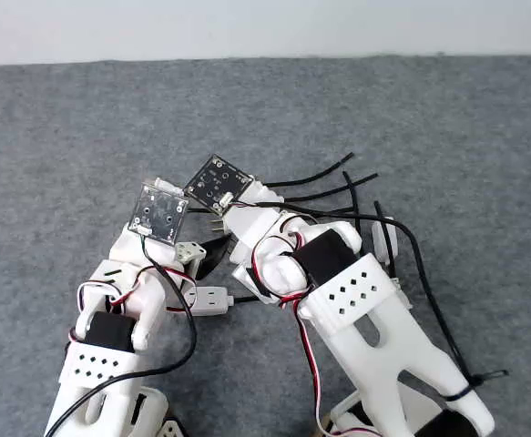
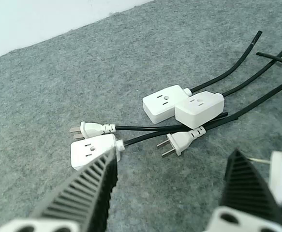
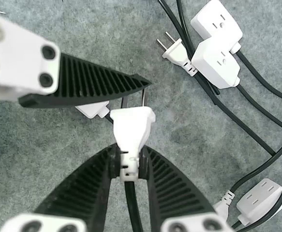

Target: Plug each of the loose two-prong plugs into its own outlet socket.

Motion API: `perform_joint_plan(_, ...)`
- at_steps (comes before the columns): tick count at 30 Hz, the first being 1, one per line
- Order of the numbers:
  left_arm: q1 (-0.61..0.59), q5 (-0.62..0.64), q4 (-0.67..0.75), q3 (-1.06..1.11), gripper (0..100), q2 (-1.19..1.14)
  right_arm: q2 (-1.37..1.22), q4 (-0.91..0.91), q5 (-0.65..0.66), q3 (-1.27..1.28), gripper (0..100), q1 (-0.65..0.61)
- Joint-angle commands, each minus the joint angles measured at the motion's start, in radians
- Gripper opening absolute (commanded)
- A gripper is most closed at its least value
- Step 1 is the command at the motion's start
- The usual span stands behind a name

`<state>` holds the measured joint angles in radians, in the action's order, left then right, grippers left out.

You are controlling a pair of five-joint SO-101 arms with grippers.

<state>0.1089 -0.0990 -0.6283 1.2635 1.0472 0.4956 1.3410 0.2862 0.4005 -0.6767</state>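
My right gripper (image 3: 131,154) is shut on a white two-prong plug (image 3: 132,124), held above the carpet with its prongs pointing away from the wrist. My left gripper (image 2: 174,154) stands open above the carpet with nothing between its fingers. Below it lie a loose plug (image 2: 179,141), a second loose plug (image 2: 90,129) and a white socket (image 2: 93,151). Two more sockets (image 2: 165,102) (image 2: 199,108) lie side by side farther off. Another socket (image 1: 212,300) rests between the two arms.
Black cables (image 1: 320,187) run from the sockets and plugs across the grey carpet (image 1: 383,109) and cross one another. One of the left arm's black fingers (image 3: 87,82) hangs close beside the held plug. A further socket (image 3: 264,200) lies apart from the pair.
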Motion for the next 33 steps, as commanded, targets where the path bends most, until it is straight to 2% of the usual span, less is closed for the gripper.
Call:
perform_joint_plan(1, 0.009, 0.000, 0.025, -0.007, 35, 0.005, 0.047, 0.001, 0.018, -0.094, 0.8, -0.004)
perform_joint_plan(33, 0.043, -0.020, 0.026, 0.008, 35, 0.005, 0.039, -0.001, 0.018, -0.121, 0.8, -0.002)
